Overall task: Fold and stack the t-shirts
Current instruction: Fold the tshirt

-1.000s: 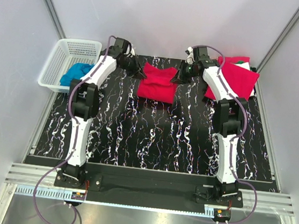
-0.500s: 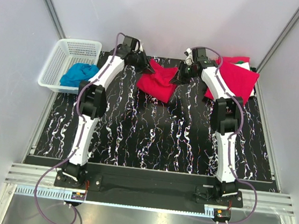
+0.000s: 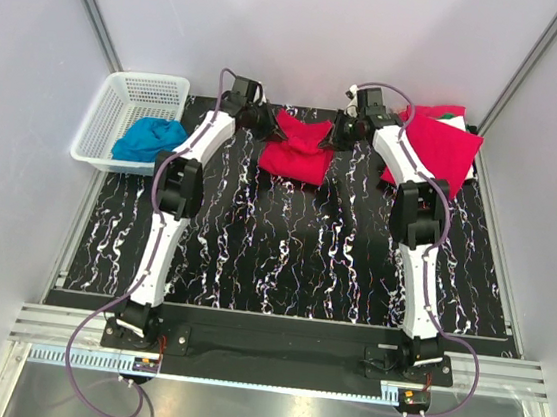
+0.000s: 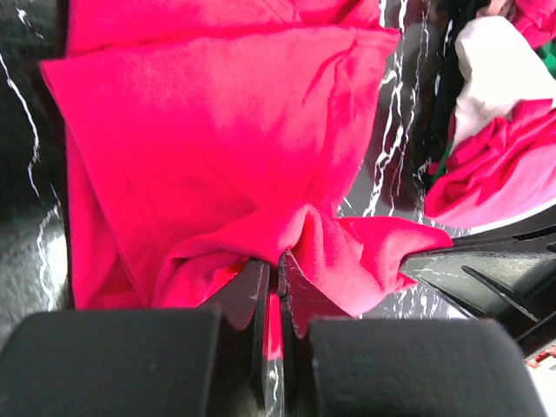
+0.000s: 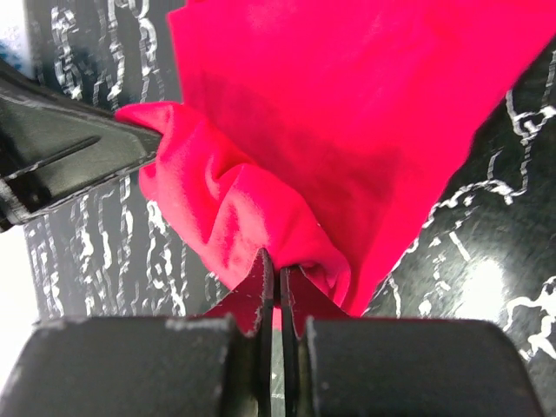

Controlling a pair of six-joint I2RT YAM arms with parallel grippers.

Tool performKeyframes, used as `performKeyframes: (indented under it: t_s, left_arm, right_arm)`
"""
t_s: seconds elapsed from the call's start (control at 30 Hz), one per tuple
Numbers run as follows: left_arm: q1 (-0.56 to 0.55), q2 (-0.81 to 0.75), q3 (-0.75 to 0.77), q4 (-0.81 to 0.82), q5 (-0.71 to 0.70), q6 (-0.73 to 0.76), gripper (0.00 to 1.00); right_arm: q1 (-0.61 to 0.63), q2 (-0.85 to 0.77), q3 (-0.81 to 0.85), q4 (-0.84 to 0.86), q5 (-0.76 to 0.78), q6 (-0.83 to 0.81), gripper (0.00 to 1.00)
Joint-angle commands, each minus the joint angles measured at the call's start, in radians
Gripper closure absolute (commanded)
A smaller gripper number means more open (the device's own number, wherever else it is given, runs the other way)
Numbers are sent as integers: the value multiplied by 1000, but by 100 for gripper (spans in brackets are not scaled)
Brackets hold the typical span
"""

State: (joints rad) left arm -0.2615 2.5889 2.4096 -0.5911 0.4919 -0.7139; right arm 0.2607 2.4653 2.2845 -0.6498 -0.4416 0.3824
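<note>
Red cotton, bunched at the far middle of the table. The t-shirt hangs between the left gripper and the right gripper. Each is nipped tight on a gathered fold, with the cloth fanning out beyond the fingertips.

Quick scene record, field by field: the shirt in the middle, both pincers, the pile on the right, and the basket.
middle t-shirt: red, bunched up between the two pincers
left pincer: shut on the middle t-shirt's fabric
right pincer: shut on the same shirt, opposite side
pile: red shirts, far right, white and green showing at the back
basket: white, far left
blue cloth: inside the basket
</note>
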Motion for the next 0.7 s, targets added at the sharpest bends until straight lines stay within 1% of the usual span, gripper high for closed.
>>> performKeyframes:
  t_s: [0.0, 0.37, 0.67]
  left_arm:
    - [4, 25, 54, 99, -29, -18, 100]
    - [15, 85, 75, 154, -46, -32, 100]
    - [19, 103, 83, 198, -64, -29, 100]
  right_arm:
    - [-3, 18, 13, 79, 53, 15, 100]
    - [-5, 87, 44, 125, 93, 24, 100]
    - [-3, 104, 55, 171, 119, 16, 100]
